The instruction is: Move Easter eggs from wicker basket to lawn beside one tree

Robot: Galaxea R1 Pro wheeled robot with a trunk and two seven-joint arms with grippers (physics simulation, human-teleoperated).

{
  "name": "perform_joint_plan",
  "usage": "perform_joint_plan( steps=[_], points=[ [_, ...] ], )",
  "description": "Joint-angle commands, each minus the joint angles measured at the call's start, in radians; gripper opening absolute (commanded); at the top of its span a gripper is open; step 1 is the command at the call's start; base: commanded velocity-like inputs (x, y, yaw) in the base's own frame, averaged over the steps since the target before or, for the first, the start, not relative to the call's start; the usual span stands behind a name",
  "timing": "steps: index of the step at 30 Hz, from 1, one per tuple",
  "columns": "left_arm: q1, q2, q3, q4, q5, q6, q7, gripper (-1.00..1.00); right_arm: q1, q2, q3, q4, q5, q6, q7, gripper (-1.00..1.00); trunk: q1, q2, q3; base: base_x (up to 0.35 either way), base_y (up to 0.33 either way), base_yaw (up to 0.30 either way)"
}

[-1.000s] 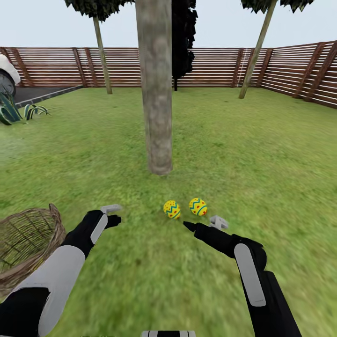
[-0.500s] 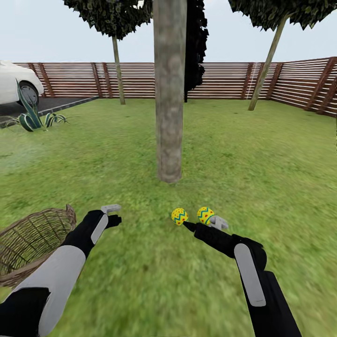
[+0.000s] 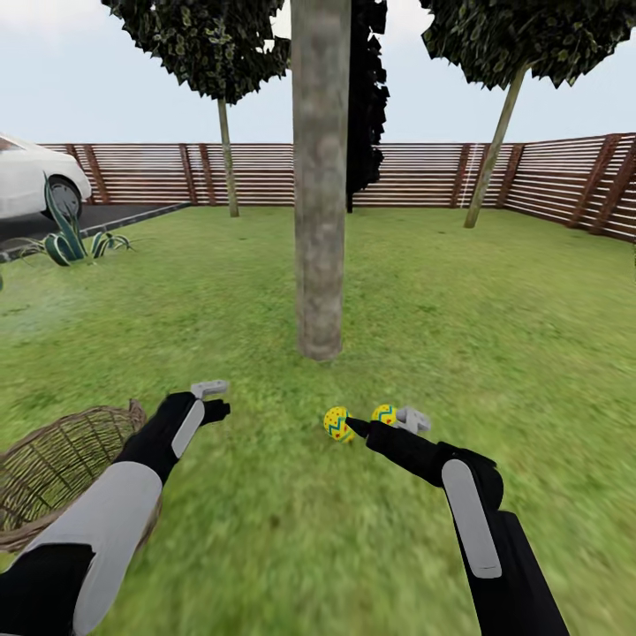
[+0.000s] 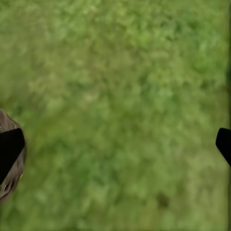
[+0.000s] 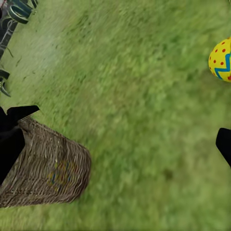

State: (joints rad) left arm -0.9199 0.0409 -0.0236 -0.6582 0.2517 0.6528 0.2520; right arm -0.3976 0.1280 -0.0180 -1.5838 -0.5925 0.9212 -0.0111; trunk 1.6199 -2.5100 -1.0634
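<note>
Two yellow Easter eggs [image 3: 337, 423] [image 3: 384, 413] with red dots and blue-green zigzags lie on the lawn [image 3: 495, 336], a short way in front of the thick grey-brown tree trunk [image 3: 320, 221]. My right gripper [image 3: 384, 424] hangs open just before them, nothing between its fingers [image 5: 224, 144]. One egg [image 5: 222, 60] shows in the right wrist view, along with the wicker basket [image 5: 48, 168]; a faint yellow-blue patch shows through its weave. The basket [image 3: 53, 468] stands at the lower left, beside my left arm. My left gripper [image 3: 212, 399] is open over bare grass [image 4: 120, 96].
A brown slat fence [image 3: 424, 172] closes the garden at the back and right. Thin-trunked trees [image 3: 228, 150] [image 3: 495, 150] and a black cone-shaped tree [image 3: 364, 97] stand near it. A spiky plant [image 3: 66, 238], dark asphalt and a white car [image 3: 35, 177] are at the far left.
The whole head view has shifted, so the camera moved. The eggs now lie lower in the picture, right at my right gripper's fingertips. Both arms keep their pose.
</note>
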Motion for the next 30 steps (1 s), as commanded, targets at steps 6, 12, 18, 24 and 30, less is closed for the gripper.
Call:
perform_joint_plan(
  steps=[6,12,18,24,30],
  points=[
    [0.0,0.002,-0.003,-0.014,0.011,0.004,0.008,1.0,0.0,0.001,-0.002,-0.001,-0.003,0.005,-0.001,1.0,-0.003,0.001,0.022,0.0,0.0,0.0],
    [0.0,0.002,-0.003,-0.015,0.011,0.005,0.007,1.0,0.0,0.001,-0.002,-0.001,-0.003,0.005,-0.001,1.0,-0.006,0.003,0.046,0.0,0.0,0.0],
    [0.0,0.002,-0.003,-0.015,0.011,0.005,0.008,1.0,0.0,0.001,-0.001,-0.001,-0.003,0.005,-0.001,1.0,-0.008,0.004,0.069,0.0,0.0,0.0],
    [0.0,0.003,-0.003,-0.015,0.011,0.005,0.007,1.0,0.0,0.001,-0.001,-0.001,0.001,0.005,-0.002,1.0,-0.011,0.005,0.092,0.0,0.0,0.0],
    [0.0,0.003,-0.003,-0.015,0.011,0.005,0.007,1.0,0.0,0.001,0.0,-0.001,0.002,0.005,-0.002,1.0,-0.014,0.007,0.115,-0.004,0.0,0.0]
  ],
)
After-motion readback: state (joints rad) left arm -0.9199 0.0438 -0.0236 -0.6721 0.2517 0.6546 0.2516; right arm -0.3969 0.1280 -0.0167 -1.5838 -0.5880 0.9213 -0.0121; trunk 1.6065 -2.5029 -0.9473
